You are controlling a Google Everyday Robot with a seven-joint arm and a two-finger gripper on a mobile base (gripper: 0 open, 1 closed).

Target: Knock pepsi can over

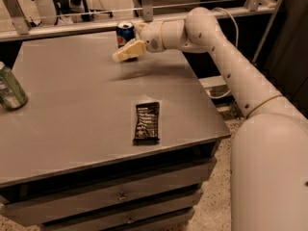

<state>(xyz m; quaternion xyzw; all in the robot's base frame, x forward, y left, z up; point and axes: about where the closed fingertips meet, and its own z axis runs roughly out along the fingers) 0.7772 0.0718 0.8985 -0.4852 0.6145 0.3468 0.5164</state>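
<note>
Aluminium pepsi can [125, 32], upright cylinder, just behind smooth cream gripper [124, 53]

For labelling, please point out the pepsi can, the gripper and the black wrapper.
pepsi can [125, 32], camera view, blue side.
gripper [124, 53], camera view, cream tip, just in front of the can.
black wrapper [147, 122], camera view, its middle.

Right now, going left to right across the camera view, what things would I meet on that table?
green can → pepsi can → black snack wrapper. The gripper is just in front of the pepsi can and overlaps it, so it has no clear place in the order.
</note>
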